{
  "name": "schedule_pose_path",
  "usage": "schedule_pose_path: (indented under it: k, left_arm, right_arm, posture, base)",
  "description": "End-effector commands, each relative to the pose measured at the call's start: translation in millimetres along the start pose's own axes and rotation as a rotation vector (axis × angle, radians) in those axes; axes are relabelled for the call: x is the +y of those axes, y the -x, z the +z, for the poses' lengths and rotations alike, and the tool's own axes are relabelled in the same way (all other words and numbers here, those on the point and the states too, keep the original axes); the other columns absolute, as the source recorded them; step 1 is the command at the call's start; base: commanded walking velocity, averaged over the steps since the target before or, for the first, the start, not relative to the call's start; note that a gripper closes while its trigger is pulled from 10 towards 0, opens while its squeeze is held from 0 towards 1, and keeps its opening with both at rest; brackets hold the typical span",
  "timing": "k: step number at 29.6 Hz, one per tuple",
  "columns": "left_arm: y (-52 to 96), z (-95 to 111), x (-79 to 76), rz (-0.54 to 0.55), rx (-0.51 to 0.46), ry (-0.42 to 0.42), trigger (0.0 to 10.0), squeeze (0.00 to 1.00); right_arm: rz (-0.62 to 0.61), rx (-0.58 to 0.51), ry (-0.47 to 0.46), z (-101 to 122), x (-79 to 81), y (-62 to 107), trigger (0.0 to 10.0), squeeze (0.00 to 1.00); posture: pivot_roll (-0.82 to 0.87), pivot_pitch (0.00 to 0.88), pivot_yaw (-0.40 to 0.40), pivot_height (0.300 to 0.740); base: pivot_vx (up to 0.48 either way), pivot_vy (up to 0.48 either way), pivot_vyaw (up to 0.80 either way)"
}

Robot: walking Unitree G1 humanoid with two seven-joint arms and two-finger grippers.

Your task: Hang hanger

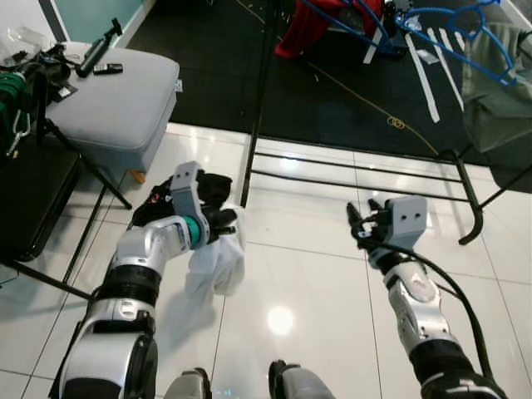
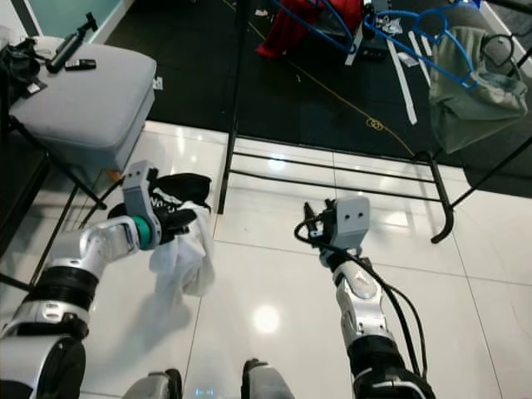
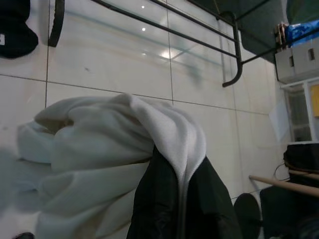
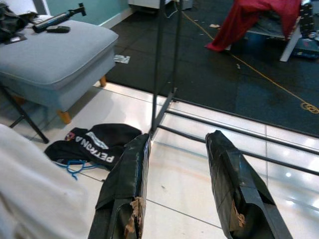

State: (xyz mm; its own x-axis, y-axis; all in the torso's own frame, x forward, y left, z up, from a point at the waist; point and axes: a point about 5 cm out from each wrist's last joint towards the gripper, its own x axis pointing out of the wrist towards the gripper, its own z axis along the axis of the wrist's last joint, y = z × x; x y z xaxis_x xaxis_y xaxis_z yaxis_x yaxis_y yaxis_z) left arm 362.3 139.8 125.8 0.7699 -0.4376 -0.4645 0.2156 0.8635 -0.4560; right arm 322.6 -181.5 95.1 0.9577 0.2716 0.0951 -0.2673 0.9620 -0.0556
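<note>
My left gripper (image 1: 221,221) is shut on a white garment (image 1: 218,268), held low over the tiled floor; in the left wrist view the cloth (image 3: 119,149) drapes over a black finger (image 3: 199,204). Whether a hanger sits inside the cloth cannot be told. My right gripper (image 1: 360,223) hovers to the right, open, with nothing between its fingers (image 4: 127,184). Ahead stands a black clothes rack with an upright pole (image 1: 266,75) and low base bars (image 1: 357,162). Blue hangers (image 1: 449,51) hang at the far right, one carrying a grey-green garment (image 1: 495,91).
A black garment with white lettering (image 4: 97,144) lies on the floor by the rack's foot. A grey ottoman (image 1: 116,104) stands at the left with a black folding stand (image 1: 33,191) beside it. A red cloth (image 1: 320,25) is draped over a low stand on the dark floor beyond.
</note>
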Motion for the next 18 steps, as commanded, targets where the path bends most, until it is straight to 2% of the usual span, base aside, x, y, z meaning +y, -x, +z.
schedule_pose_path:
  k: [1, 3, 4, 5, 6, 7, 8, 9, 10, 11, 13, 14, 15, 16, 17, 18]
  left_arm:
    - [1.1, 10, -9.0, -0.010, -0.022, 0.042, 0.0, 0.00]
    - [1.1, 10, -9.0, -0.010, -0.022, 0.042, 0.0, 0.00]
    - [2.5, 15, -12.8, -0.013, -0.038, 0.043, 0.0, 0.00]
    - [2.5, 15, -12.8, -0.013, -0.038, 0.043, 0.0, 0.00]
    - [4.5, 22, -20.8, -0.051, -0.064, -0.009, 0.0, 0.00]
    - [4.5, 22, -20.8, -0.051, -0.064, -0.009, 0.0, 0.00]
    - [7.2, 26, -29.9, -0.113, -0.088, -0.093, 0.0, 0.00]
    - [7.2, 26, -29.9, -0.113, -0.088, -0.093, 0.0, 0.00]
    - [10.3, 29, -36.9, -0.167, -0.119, -0.177, 0.0, 0.00]
    - [10.3, 29, -36.9, -0.167, -0.119, -0.177, 0.0, 0.00]
    - [20.9, 34, -47.0, -0.262, -0.210, -0.379, 0.0, 0.00]
    - [20.9, 34, -47.0, -0.262, -0.210, -0.379, 0.0, 0.00]
    - [24.6, 36, -49.6, -0.284, -0.244, -0.440, 0.0, 0.00]
    - [24.6, 36, -49.6, -0.284, -0.244, -0.440, 0.0, 0.00]
    - [29.7, 39, -52.2, -0.303, -0.291, -0.526, 0.0, 0.00]
    - [29.7, 39, -52.2, -0.303, -0.291, -0.526, 0.0, 0.00]
  right_arm:
    - [0.213, 0.042, 0.020, -8, 22.9, 4.0, 10.0, 0.00]
    - [0.213, 0.042, 0.020, -8, 22.9, 4.0, 10.0, 0.00]
    - [0.325, 0.051, 0.046, -9, 35.3, 5.4, 10.0, 0.00]
    - [0.325, 0.051, 0.046, -9, 35.3, 5.4, 10.0, 0.00]
    - [0.413, 0.050, 0.049, -10, 46.9, 6.4, 10.0, 0.85]
    - [0.413, 0.050, 0.049, -10, 46.9, 6.4, 10.0, 0.85]
    - [0.447, 0.038, 0.011, -9, 53.6, 5.7, 10.0, 1.00]
    - [0.447, 0.038, 0.011, -9, 53.6, 5.7, 10.0, 1.00]
    - [0.463, 0.024, -0.018, -7, 57.0, 4.7, 10.0, 1.00]
    - [0.463, 0.024, -0.018, -7, 57.0, 4.7, 10.0, 1.00]
    - [0.478, -0.006, -0.068, -2, 57.2, 3.1, 10.0, 1.00]
    - [0.478, -0.006, -0.068, -2, 57.2, 3.1, 10.0, 1.00]
    - [0.483, -0.014, -0.074, -1, 56.3, 3.1, 10.0, 1.00]
    - [0.483, -0.014, -0.074, -1, 56.3, 3.1, 10.0, 1.00]
    - [0.483, -0.024, -0.077, 2, 54.0, 2.9, 10.0, 1.00]
    - [0.483, -0.024, -0.077, 2, 54.0, 2.9, 10.0, 1.00]
  posture:
    - [-0.02, 0.133, -0.043, 0.740]
    - [-0.02, 0.133, -0.043, 0.740]
    - [-0.02, 0.132, -0.043, 0.740]
    - [-0.02, 0.132, -0.043, 0.740]
    - [-0.02, 0.131, -0.043, 0.740]
    - [-0.02, 0.131, -0.043, 0.740]
    - [-0.01, 0.132, -0.043, 0.740]
    - [-0.01, 0.132, -0.043, 0.740]
    - [-0.01, 0.132, -0.042, 0.740]
    - [-0.01, 0.132, -0.042, 0.740]
    - [-0.02, 0.133, -0.037, 0.740]
    - [-0.02, 0.133, -0.037, 0.740]
    - [-0.02, 0.133, -0.037, 0.740]
    - [-0.02, 0.133, -0.037, 0.740]
    - [-0.01, 0.135, -0.035, 0.740]
    - [-0.01, 0.135, -0.035, 0.740]
  base:
    - [0.000, 0.000, 0.00]
    - [0.000, 0.000, 0.00]
    - [0.000, 0.000, 0.00]
    - [0.000, 0.000, 0.00]
    - [0.000, 0.000, 0.00]
    - [0.000, 0.000, 0.00]
    - [0.000, 0.000, 0.00]
    - [0.000, 0.000, 0.00]
    - [0.000, 0.000, 0.00]
    - [0.000, 0.000, 0.00]
    - [0.000, 0.000, 0.00]
    - [0.000, 0.000, 0.00]
    - [0.000, 0.000, 0.00]
    - [0.000, 0.000, 0.00]
    - [0.000, 0.000, 0.00]
    - [0.000, 0.000, 0.00]
